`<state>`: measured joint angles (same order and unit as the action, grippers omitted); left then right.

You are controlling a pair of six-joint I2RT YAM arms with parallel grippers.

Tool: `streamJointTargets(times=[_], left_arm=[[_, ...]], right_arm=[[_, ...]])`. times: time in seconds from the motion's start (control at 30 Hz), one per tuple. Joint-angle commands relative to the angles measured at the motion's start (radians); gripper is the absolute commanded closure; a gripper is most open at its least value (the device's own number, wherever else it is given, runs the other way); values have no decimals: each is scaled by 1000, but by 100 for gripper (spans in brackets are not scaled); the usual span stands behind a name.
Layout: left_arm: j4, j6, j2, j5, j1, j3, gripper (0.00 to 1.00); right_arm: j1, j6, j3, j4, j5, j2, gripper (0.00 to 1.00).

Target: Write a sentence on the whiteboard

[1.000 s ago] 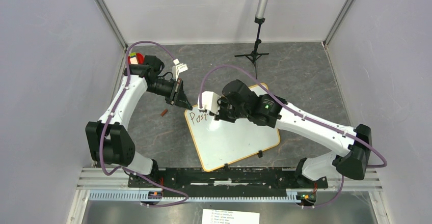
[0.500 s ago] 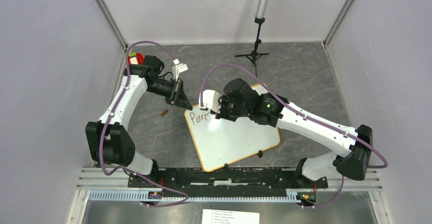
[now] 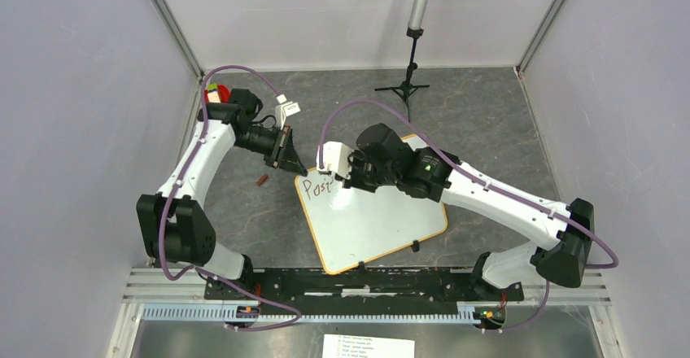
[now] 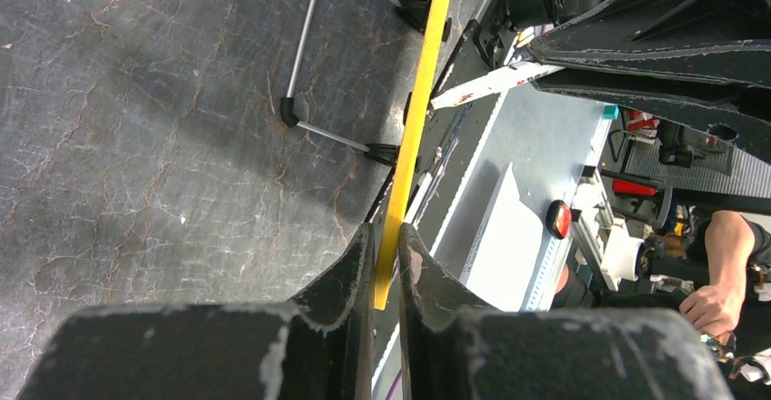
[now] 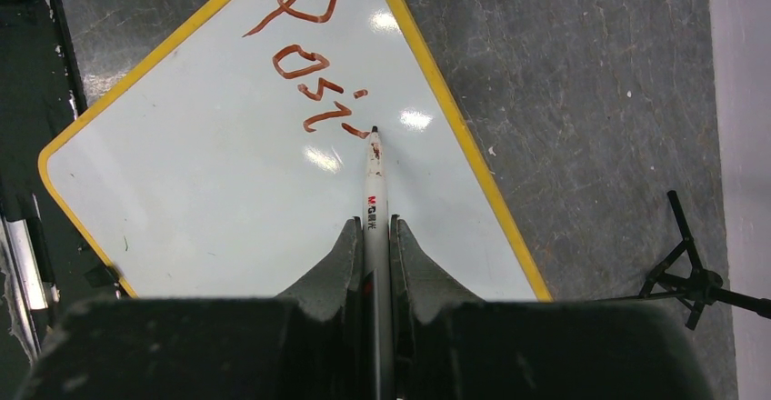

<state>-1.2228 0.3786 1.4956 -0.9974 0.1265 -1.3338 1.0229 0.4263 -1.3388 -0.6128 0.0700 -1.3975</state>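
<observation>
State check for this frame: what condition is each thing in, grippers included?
whiteboard: propped up at a tilt, skewed, rim clamped near one corner.
sentence: unfinished; only "Posi" and a fresh stroke written.
marker: uncapped, tip at the last stroke.
left gripper: shut on the whiteboard's yellow rim.
right gripper: shut on the marker.
small brown piece: lying loose, left of the whiteboard.
tripod: standing at the back.
</observation>
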Motion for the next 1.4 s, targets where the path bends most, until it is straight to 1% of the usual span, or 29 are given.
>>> streamJointTargets(times=[0.0,0.2,0.43,0.73,0.93,1.37], left_arm=[[-3,-11,-30,-27,3,0,98],[-3,-11,-29,-27,2,1,98],[-3,-14,-30,-26,2,-1,97],[-3,-18,-34,-25,2,1,97],[-3,-18,-36,-27,2,-1,98],[-3,-15,-38,-25,3,2,98]], right_arm=[[-4,10,-6,29,-2,0,100],[-2,-4,40,23,34,19,100],[13,-9,88,18,43,38,100],[13,3,41,12,-18,49,100],[13,2,4,12,-12,62,100],[13,18,17,22,-40,36,100]])
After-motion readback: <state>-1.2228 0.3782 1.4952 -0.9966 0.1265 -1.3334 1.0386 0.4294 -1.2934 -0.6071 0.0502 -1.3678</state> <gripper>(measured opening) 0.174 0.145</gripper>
